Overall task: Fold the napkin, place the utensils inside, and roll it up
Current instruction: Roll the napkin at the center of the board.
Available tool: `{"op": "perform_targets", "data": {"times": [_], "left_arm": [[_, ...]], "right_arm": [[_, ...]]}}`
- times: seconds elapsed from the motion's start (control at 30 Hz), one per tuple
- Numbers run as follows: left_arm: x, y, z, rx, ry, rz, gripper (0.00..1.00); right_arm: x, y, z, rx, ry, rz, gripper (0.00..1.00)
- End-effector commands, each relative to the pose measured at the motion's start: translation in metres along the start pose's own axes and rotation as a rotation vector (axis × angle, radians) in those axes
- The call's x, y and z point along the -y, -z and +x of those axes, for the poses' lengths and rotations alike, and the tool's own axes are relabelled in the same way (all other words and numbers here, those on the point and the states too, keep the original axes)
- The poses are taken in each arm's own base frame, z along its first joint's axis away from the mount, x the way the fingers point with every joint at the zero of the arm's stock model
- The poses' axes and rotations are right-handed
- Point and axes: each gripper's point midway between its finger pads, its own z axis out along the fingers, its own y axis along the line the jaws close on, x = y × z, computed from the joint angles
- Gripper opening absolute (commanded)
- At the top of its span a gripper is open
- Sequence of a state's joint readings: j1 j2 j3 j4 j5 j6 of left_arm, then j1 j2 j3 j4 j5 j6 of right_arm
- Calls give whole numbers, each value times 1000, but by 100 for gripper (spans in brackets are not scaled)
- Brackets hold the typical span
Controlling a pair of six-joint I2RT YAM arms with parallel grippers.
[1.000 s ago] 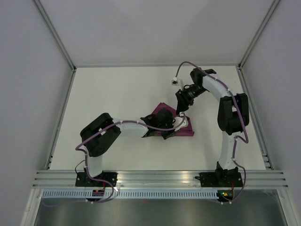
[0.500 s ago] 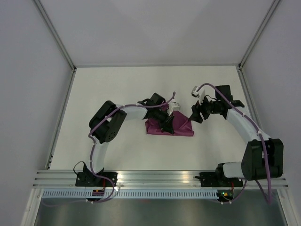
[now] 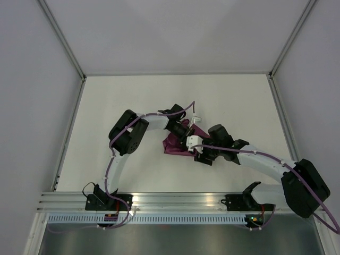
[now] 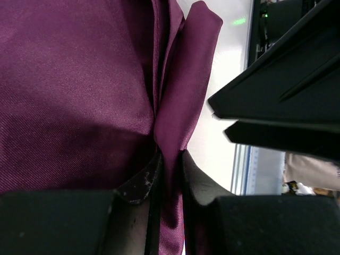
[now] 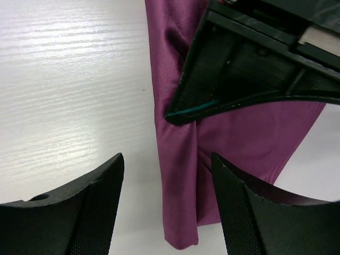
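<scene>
The plum-purple napkin (image 3: 171, 144) lies bunched and partly folded at mid-table. My left gripper (image 3: 187, 139) reaches over it from the far side. In the left wrist view, the left gripper (image 4: 170, 159) is shut on a raised fold of the napkin (image 4: 79, 85). My right gripper (image 3: 199, 156) sits at the cloth's near right edge. The right wrist view shows the right gripper (image 5: 167, 159) open, straddling a rolled edge of the napkin (image 5: 178, 186) without touching it. The left gripper's black body (image 5: 249, 64) hangs just beyond. The utensils are hidden.
The white table (image 3: 117, 106) is bounded by grey walls on three sides. An aluminium rail (image 3: 180, 201) runs along the near edge by the arm bases. The two grippers are very close together over the napkin.
The right arm swung in from the far right to the napkin's near edge, its jaws widening. The left arm shifted to reach from the far side and closed on a fold.
</scene>
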State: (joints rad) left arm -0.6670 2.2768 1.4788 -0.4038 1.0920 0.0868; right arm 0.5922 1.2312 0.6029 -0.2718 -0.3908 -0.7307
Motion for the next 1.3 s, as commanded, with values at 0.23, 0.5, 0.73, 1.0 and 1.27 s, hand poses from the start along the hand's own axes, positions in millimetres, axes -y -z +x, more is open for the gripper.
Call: {"op": "perform_targets", "data": {"times": [0.23,0.5,0.73,1.0,1.27], "left_arm": [[-23,-9,39,-88,158,-55,2],[-14,-4,31,-78,129,-33,5],[6,26,-15,8,15,-101,36],[16,87,-82,182,-83,-305,44],[13,165,-119,403,-107,-663,44]], "right_arm": [[-3,-35,14,-113,157,85,69],[-10,-46,34,-212,173,64,29],[-34,-39,46,-293,103,-75,15],[-45,-31,34,-287,-21,-237,13],[-43,-22,18,-266,-176,-498,13]]}}
